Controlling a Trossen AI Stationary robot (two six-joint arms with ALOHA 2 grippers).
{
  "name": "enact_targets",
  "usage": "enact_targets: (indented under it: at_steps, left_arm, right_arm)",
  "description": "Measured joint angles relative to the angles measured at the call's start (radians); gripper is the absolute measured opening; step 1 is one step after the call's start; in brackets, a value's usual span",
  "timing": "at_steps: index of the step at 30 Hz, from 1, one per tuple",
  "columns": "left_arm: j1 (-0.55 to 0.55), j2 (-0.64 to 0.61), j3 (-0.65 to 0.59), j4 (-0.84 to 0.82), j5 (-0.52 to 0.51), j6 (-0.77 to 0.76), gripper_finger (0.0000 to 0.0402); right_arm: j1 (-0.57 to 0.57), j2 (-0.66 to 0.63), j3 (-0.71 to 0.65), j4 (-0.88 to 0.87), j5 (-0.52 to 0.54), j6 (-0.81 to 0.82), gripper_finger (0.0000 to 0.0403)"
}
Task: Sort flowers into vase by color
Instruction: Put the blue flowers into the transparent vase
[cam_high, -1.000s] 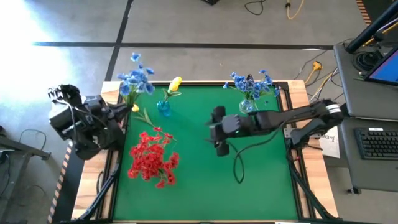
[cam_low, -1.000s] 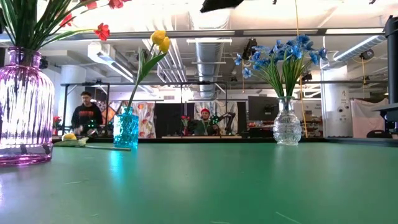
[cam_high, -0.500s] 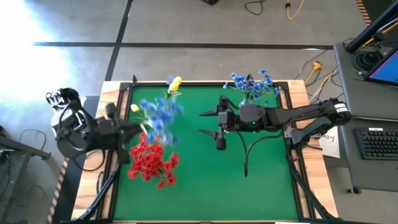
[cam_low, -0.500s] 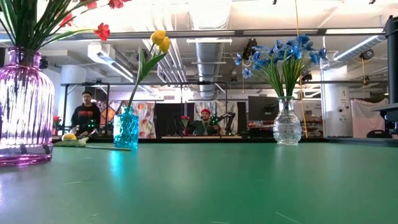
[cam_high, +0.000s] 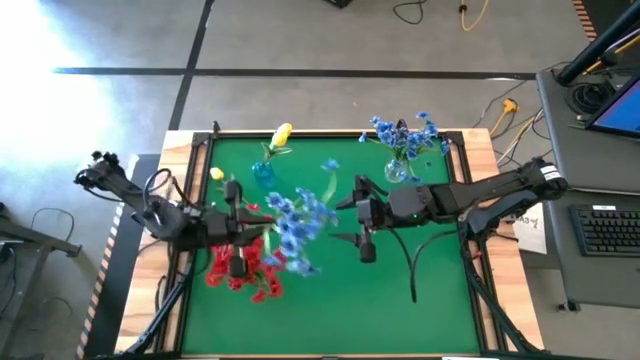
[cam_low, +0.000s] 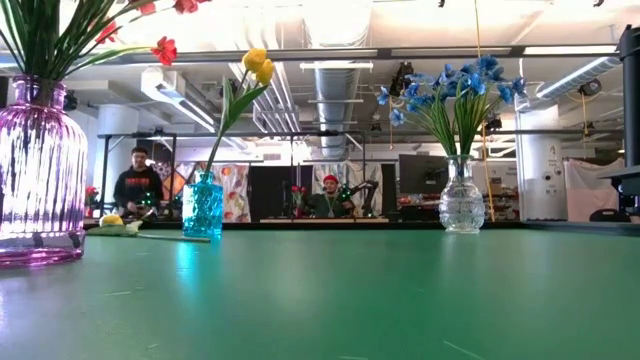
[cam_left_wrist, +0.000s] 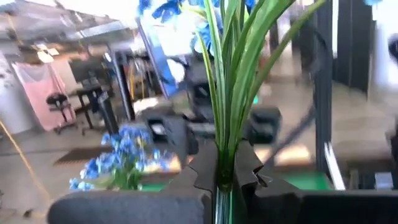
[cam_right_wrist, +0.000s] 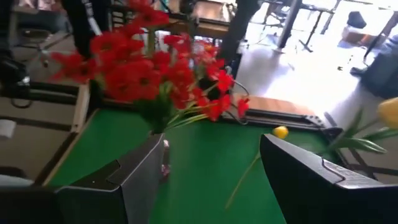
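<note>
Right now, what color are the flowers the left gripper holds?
Blue flowers, clearest in the high view.

You look down on a grey concrete floor (cam_high: 120, 45) crossed by dark tape lines (cam_high: 300, 72), cables trailing at the upper right. A desk with a keyboard (cam_high: 608, 230) fills the right edge. At table height, ceiling ducts (cam_low: 335, 75) and strip lights run overhead — two people (cam_low: 139, 182) sit at centre left, beyond.
</note>
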Motion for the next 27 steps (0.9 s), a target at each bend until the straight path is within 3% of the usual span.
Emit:
enact_targets:
  at_steps: [3,6,16,27]
  left_arm:
    - [0.011,-0.016,-0.103,0.196,0.019,0.014,0.0]
    - [0.014,-0.019,-0.166,0.262,0.023,0.014,0.0]
    - [0.025,-0.001,-0.19,0.295,0.003,-0.022,0.0]
    - [0.094,0.064,-0.152,0.328,0.001,0.021,0.0]
  right_arm:
    - [0.036,0.007,-0.002,0.052,0.015,-0.008,0.026]
    - [0.06,0.026,-0.004,0.156,0.036,-0.034,0.026]
    - [0.043,0.149,0.016,0.493,0.033,-0.133,0.026]
    - [-0.001,0.235,0.144,0.515,0.006,-0.169,0.026]
